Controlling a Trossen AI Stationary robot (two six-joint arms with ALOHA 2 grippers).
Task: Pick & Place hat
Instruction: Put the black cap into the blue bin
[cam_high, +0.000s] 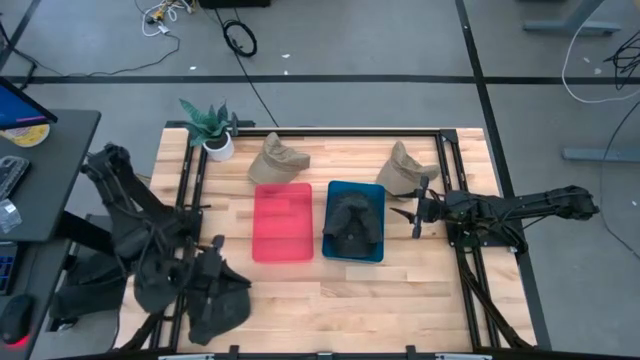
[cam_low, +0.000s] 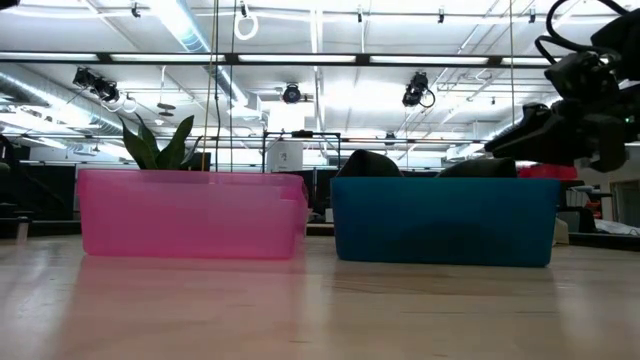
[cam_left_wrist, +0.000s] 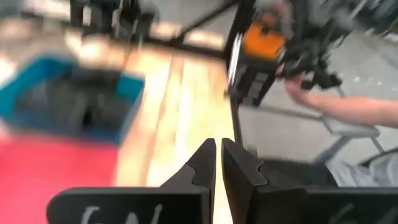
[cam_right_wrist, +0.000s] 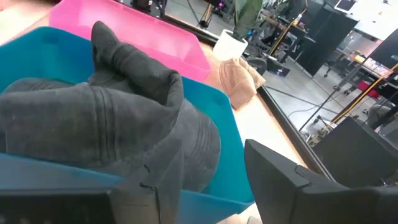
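Note:
A dark grey hat (cam_high: 352, 222) lies crumpled in the blue bin (cam_high: 335, 250) at the table's middle; it also fills the bin (cam_right_wrist: 230, 124) in the right wrist view (cam_right_wrist: 106, 124). Two tan hats (cam_high: 278, 160) (cam_high: 405, 168) rest on the table at the far side. My right gripper (cam_high: 410, 212) stands open just off the bin's right side, its fingers clear of bin and hat (cam_right_wrist: 217, 186). My left gripper (cam_left_wrist: 217, 162) is shut on nothing and is raised over the table's near left, pointing toward the bin.
An empty pink tray (cam_high: 283, 222) sits left of the blue bin. A potted plant (cam_high: 212, 125) stands at the far left corner. Black frame rails (cam_high: 455, 180) run along the table's sides. A person's forearm (cam_left_wrist: 336, 106) shows beyond the table's near edge.

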